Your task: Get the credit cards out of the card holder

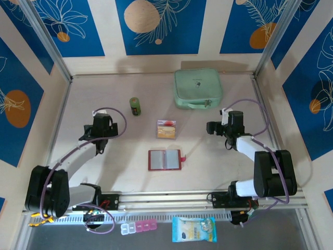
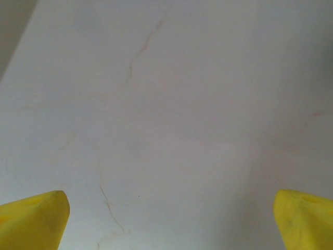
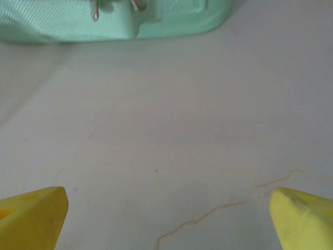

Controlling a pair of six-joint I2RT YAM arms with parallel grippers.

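1. Card holder (image 1: pixel 165 160): a red wallet lying open and flat on the table (image 1: pixel 130 143), between the two arms. Its small tab (image 1: pixel 183 155) points toward the right arm. The clear inner pockets read pale from above, and whether a card remains inside cannot be told.
2. Credit cards (image 1: pixel 166 129): a small pile on the table just beyond the holder and apart from it. A white card with a reddish band and a tan card can be made out.
3. Left gripper (image 2: pixel 169 219): jaws spread wide and empty, with bare table between the yellow fingertips (image 2: pixel 36 219). It sits well to the left of the holder.
4. Right gripper (image 3: pixel 166 219): jaws likewise wide and holding nothing. It hangs over bare table facing the mint green case (image 3: pixel 104 23), well to the right of the pile.
5. Bystander: a green cylinder (image 1: pixel 135 106) stands to the left of the cards.
6. Hazard, slipping: cards lying flat offer almost no edge. Fingertips closing on one would probably skid across it or shove the pile rather than lift anything.
7. Hazard, dragging: the holder looks light and nothing pins it. If a card is left in a pocket, a one-armed pull would likely tow the whole wallet or fold it shut.
8. Hazard, scattering: a low sweep inward by either arm could knock the pile or push it back against the holder.
9. Hazard, misreading: a clear pocket may be taken for a card, leading to a grasp on the wallet itself.
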